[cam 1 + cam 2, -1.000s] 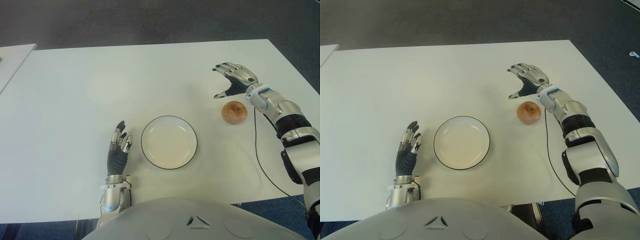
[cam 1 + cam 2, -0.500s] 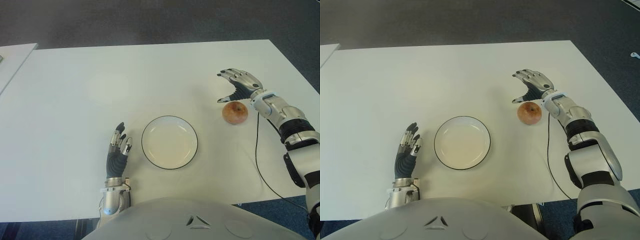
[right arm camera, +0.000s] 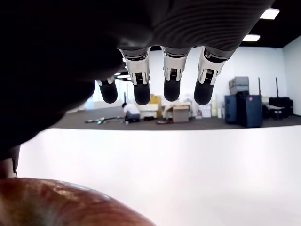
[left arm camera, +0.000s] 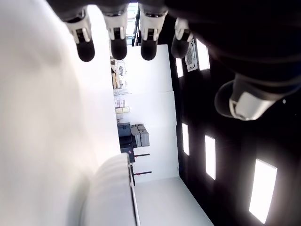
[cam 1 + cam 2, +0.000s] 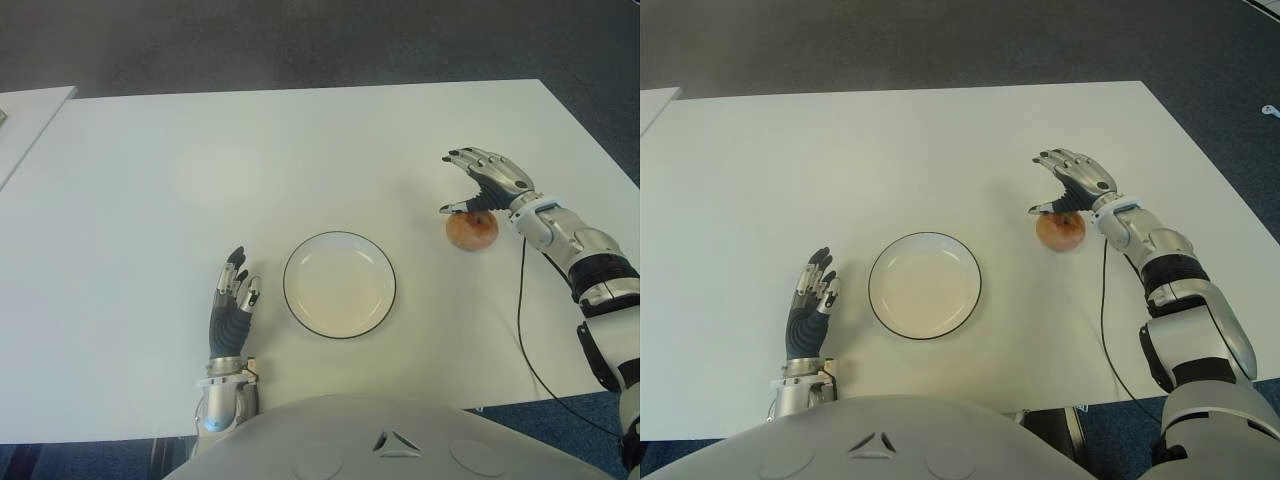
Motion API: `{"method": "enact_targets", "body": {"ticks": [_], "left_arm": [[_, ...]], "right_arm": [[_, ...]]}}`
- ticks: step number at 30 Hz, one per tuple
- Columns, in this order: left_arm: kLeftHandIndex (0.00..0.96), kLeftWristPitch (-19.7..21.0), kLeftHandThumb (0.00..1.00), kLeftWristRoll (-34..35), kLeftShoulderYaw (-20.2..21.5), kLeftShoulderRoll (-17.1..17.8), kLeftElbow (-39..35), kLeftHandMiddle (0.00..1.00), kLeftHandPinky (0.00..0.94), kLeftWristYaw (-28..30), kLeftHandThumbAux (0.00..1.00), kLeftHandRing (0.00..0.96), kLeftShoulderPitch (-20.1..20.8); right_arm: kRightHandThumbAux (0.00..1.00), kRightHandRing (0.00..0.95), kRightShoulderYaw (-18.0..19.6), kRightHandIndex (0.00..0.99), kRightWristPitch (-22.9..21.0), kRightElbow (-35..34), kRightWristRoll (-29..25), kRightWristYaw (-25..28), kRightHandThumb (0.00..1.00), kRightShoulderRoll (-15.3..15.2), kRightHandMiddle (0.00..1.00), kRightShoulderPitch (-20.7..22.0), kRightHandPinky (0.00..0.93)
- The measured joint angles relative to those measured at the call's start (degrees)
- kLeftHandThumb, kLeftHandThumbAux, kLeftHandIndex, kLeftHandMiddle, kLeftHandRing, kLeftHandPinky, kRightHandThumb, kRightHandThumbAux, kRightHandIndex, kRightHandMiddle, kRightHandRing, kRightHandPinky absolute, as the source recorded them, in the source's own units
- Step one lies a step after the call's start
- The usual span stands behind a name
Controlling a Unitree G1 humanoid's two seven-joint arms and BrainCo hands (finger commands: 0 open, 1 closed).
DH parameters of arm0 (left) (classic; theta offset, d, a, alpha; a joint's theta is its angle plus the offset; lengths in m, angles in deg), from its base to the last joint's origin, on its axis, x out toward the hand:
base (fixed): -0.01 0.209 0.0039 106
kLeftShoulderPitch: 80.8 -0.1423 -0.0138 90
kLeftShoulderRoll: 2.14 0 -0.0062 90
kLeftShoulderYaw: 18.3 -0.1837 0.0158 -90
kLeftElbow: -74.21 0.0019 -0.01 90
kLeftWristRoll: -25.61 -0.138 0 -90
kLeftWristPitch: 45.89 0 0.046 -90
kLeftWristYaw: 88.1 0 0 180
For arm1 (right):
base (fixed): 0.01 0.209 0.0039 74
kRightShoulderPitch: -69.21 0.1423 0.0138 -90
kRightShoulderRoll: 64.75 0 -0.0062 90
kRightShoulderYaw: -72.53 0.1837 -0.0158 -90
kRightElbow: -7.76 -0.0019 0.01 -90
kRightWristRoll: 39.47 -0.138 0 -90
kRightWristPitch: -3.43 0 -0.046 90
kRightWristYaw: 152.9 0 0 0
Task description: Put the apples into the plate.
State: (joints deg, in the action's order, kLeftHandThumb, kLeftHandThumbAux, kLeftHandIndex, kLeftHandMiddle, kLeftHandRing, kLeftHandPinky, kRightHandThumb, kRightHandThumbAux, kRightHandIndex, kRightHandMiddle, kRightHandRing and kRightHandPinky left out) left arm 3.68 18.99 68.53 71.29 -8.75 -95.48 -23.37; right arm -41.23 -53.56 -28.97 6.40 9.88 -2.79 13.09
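Note:
One red-yellow apple (image 5: 471, 229) lies on the white table, to the right of a white plate (image 5: 339, 284) with a dark rim. My right hand (image 5: 485, 180) is just behind the apple, fingers spread and arched, thumb tip at the apple's left top. In the right wrist view the apple (image 3: 61, 203) shows in the lower left corner and the fingers (image 3: 171, 80) stick out straight past it, holding nothing. My left hand (image 5: 233, 300) shows beside the plate on its left, near the table's front edge, fingers extended and relaxed.
The table (image 5: 180, 170) stretches wide to the left and back. A thin black cable (image 5: 522, 320) runs along my right forearm to the front edge. A second white surface (image 5: 25, 115) shows at the far left.
My right hand has come down and toward me, still behind the apple but with the thumb now at its back edge. The apple, the plate and my left hand have stayed put.

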Motion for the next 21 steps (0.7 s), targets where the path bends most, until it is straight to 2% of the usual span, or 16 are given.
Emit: {"method": "enact_targets", "body": {"ticks": [10,21], "left_arm": [[0.000,-0.41,0.000,0.01,0.03,-0.04,0.33,0.000,0.000,0.01,0.431,0.000,0.08],[0.000,-1.42,0.000,1.02,0.04,-0.02,1.10,0.000,0.000,1.10,0.434,0.000,0.65]], "right_arm": [[0.471,0.017,1.25,0.021,0.15,-4.61,-2.17,0.24,0.336,-1.65,0.042,-4.08,0.000],[0.473,0.021,2.36,0.023,0.54,-5.63,-4.21,0.55,0.344,-2.05,0.050,-6.60,0.000]]}}
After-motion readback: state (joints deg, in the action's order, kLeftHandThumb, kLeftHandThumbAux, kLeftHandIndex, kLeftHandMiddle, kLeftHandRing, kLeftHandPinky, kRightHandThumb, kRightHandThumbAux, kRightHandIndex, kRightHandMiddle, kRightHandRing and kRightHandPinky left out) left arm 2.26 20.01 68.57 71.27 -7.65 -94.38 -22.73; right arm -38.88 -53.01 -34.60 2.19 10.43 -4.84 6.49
